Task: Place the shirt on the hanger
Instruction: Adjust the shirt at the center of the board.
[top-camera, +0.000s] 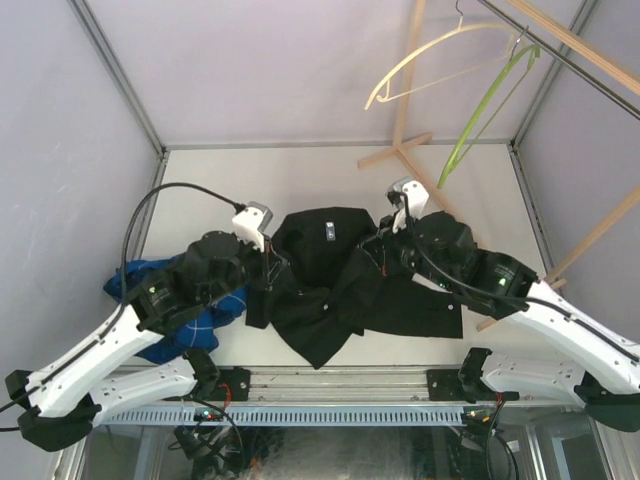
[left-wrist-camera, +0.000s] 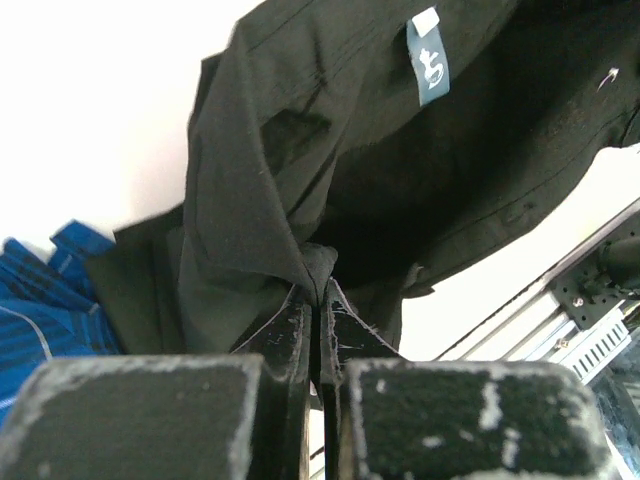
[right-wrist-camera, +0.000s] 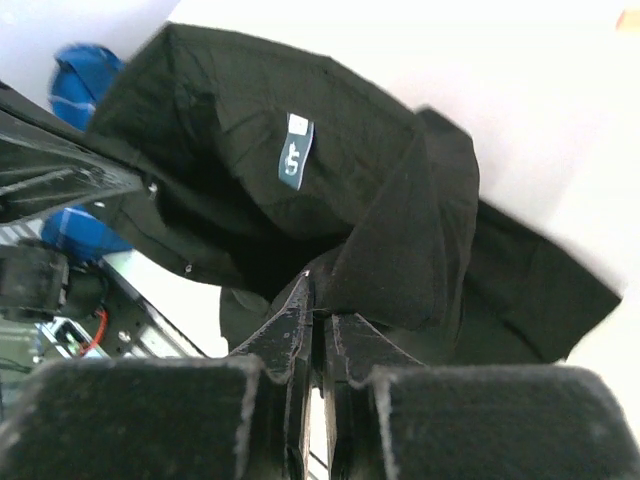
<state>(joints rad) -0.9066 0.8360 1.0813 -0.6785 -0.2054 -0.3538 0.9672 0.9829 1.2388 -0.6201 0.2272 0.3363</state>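
A blue plaid shirt (top-camera: 205, 322) is lying crumpled at the near left of the white table (top-camera: 230, 180), partly hidden in the top view; a cream hanger (top-camera: 420, 50) is hanging high at the far right, crossing the upright post of a wooden stand (top-camera: 398, 152); that stand is resting its crossed feet on the table's far side; a wooden bar (top-camera: 580, 45) is slanting across the top right corner; an aluminium rail (top-camera: 330, 380) is running along the near edge

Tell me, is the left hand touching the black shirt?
Touching. The left wrist view shows the left hand shut on a pinched fold of the black shirt.
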